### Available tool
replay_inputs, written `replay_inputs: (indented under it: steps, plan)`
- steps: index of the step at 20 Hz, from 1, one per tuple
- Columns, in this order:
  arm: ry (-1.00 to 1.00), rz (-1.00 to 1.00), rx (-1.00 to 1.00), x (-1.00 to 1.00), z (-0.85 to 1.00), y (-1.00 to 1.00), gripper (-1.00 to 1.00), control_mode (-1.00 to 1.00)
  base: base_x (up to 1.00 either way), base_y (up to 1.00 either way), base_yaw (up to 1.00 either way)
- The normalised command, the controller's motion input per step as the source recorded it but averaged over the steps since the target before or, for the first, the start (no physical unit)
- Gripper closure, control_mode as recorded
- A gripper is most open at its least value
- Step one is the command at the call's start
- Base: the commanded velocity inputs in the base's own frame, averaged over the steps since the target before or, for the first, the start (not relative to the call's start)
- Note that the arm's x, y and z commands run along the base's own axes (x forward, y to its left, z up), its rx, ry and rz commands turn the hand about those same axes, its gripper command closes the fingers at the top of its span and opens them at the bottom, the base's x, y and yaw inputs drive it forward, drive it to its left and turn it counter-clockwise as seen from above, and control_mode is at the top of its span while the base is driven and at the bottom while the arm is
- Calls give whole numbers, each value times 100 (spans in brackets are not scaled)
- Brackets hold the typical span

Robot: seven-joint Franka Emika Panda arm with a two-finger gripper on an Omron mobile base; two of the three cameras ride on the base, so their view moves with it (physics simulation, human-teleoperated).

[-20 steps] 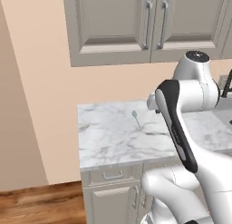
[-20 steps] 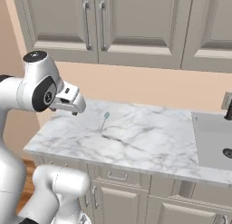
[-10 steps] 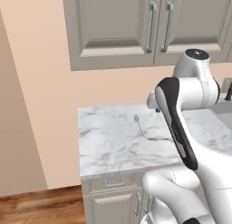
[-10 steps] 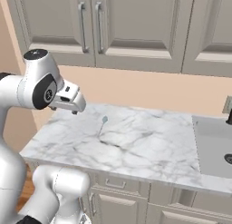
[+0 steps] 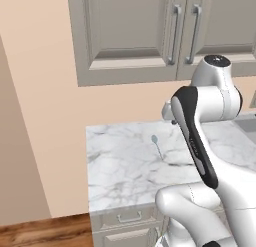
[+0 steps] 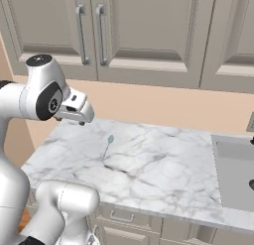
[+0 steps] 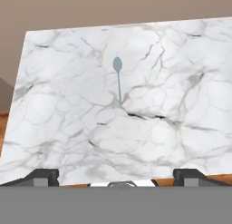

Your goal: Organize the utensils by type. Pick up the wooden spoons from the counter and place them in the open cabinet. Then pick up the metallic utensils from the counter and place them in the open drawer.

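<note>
One slim pale teal metallic spoon (image 7: 118, 78) lies alone on the white marble counter (image 7: 54, 128), bowl toward the wall; it also shows in the base views (image 5: 156, 143) (image 6: 107, 145). My gripper (image 7: 117, 178) is open, its two dark fingertips (image 7: 43, 175) spread wide, and nothing sits between them. It hangs high above the counter's left part (image 6: 79, 112), well short of the spoon. The wooden spoons, the open cabinet and the open drawer are out of view.
Grey upper cabinets (image 6: 99, 26) with bar handles hang shut above the counter. A sink (image 6: 233, 174) is set in at the right. The counter's left end (image 5: 89, 166) stands free. Shut drawer fronts (image 5: 130, 217) sit under the slab.
The whole picture has shifted in both base views, so the base has moved a little toward the counter. The spoon lies as before and the gripper stays open.
</note>
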Motion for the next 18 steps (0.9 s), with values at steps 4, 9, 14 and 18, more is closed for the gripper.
replay_inputs:
  steps: [4, 9, 14, 18]
  plan:
    - [0, 0, 0, 0, 0, 0, -100, 100, 0, 0, 0]
    - [0, 0, 0, 0, 0, 0, -100, 100, 0, 0, 0]
    - [0, 0, 0, 6, -34, -1, -100, -100, 0, 0, 0]
    - [0, 0, 2, 2, -52, -6, -100, -100, 0, 0, 0]
